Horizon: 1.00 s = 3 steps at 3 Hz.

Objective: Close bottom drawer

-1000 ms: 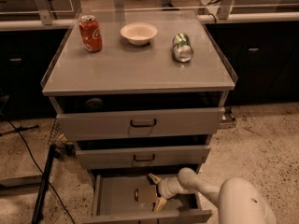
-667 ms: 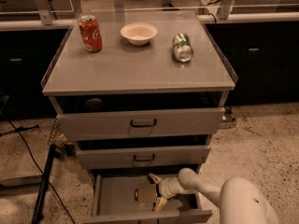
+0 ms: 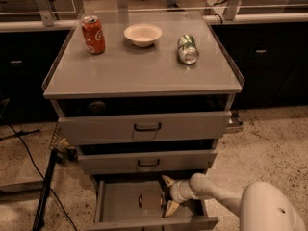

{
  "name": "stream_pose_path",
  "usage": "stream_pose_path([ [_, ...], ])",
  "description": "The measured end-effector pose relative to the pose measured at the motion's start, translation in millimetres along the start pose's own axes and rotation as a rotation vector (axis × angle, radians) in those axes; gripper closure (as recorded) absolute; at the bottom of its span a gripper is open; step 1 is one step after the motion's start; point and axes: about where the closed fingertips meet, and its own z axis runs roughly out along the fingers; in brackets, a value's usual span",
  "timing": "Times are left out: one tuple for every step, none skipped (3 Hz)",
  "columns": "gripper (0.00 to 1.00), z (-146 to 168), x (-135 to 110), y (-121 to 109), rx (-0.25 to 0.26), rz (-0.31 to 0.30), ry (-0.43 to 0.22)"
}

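The bottom drawer point(image 3: 153, 222) of the grey cabinet stands pulled out, a shallow grey tray with its flat front panel at the lower edge of the view. My gripper point(image 3: 169, 194) reaches in from the right on a white arm and hovers over the right part of the tray, just behind the front panel. Its two pale fingers point(image 3: 167, 180) are spread apart and hold nothing. A small brown object point(image 3: 141, 201) lies in the tray to the left of the gripper.
The two upper drawers point(image 3: 144, 127) are slightly open. On the cabinet top point(image 3: 139, 71) stand a red can point(image 3: 92, 34), a white bowl point(image 3: 143, 34) and a green can on its side point(image 3: 187, 49). A black stand and cable point(image 3: 45, 191) lie on the floor at left.
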Motion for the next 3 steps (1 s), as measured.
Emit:
stream_pose_path([
  [0.17, -36, 9, -4, 0.03, 0.02, 0.024],
  [0.4, -78, 20, -7, 0.055, 0.057, 0.036],
  [0.63, -128, 37, -10, 0.098, 0.099, 0.086],
])
